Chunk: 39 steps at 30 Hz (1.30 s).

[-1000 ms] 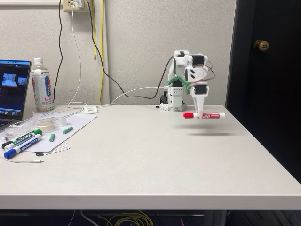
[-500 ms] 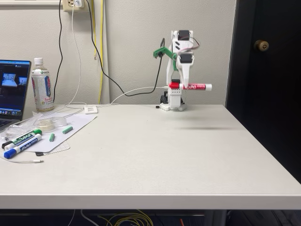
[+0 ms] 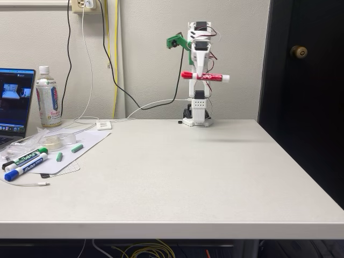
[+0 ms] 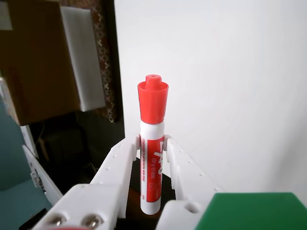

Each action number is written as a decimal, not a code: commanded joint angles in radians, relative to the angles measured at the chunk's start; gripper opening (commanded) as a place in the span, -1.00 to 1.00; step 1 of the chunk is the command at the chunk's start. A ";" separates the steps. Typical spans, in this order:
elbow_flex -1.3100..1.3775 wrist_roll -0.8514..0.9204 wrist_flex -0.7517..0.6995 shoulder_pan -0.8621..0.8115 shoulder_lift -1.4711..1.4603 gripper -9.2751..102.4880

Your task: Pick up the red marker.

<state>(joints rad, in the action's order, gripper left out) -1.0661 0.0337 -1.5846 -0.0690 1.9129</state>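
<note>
arm upright, gripper [image 3: 200,76] clamping red marker [image 3: 206,77] aloft

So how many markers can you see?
3. The red marker is up in the gripper. The green-capped marker and blue-capped marker lie together at the table's left edge.

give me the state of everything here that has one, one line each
red marker: capped, lying level, held high above the table
claw: shut on the red marker, gripping its barrel below the cap
green-capped marker: capped, lying on the table
blue-capped marker: capped, lying beside the green one
bottle: upright, cap on
laptop: open, screen lit
door: shut, as far as the fixed view shows
</note>
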 commanded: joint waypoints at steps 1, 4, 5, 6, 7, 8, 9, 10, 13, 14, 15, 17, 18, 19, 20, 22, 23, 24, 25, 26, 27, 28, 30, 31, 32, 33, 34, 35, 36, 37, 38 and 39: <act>-0.120 0.046 0.063 -0.057 0.158 -0.83; -0.368 0.084 0.212 -0.100 0.359 -0.83; -0.443 0.091 0.255 -0.112 0.420 -0.83; -0.518 0.097 0.295 -0.121 0.479 -0.83; -0.580 0.103 0.322 -0.126 0.525 -0.83; -0.637 0.104 0.354 -0.126 0.571 -0.83; -0.692 0.104 0.387 -0.126 0.617 -0.83; -0.736 0.103 0.416 -0.126 0.655 -0.83; -0.799 0.080 0.472 -0.130 0.721 -0.83; -0.801 0.069 0.483 -0.130 0.724 -0.83; -0.801 0.055 0.499 -0.130 0.724 -0.83; -0.810 0.037 0.552 -0.127 0.736 -0.83; -0.827 0.032 0.592 -0.123 0.752 -0.83; -0.854 0.021 0.640 -0.120 0.773 -0.83; -0.885 0.012 0.680 -0.118 0.796 -0.83; -0.946 0.012 0.733 -0.115 0.834 -0.83; -0.971 0.014 0.752 -0.115 0.850 -0.83; -0.997 0.020 0.769 -0.115 0.865 -0.83; -1.017 0.020 0.781 -0.120 0.877 -0.83; -1.034 0.021 0.793 -0.123 0.887 -0.83; -1.043 0.021 0.802 -0.126 0.891 -0.83; -1.045 0.021 0.805 -0.126 0.891 -0.83; -1.045 0.023 0.813 -0.126 0.890 -0.83; -1.045 0.023 0.821 -0.126 0.887 -0.83; -1.045 0.023 0.827 -0.127 0.882 -0.83; -1.045 0.023 0.833 -0.129 0.879 -0.83; -1.045 0.023 0.839 -0.129 0.871 -0.83; -1.045 0.023 0.845 -0.129 0.867 -0.83; -1.045 0.023 0.851 -0.127 0.862 -0.83; -1.045 0.023 0.856 -0.127 0.859 -0.83; -1.045 0.025 0.861 -0.129 0.859 -0.83; -1.045 0.029 0.862 -0.129 0.859 -0.83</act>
<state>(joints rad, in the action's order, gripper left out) -2.1154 0.0537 -0.7455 -0.1902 2.7734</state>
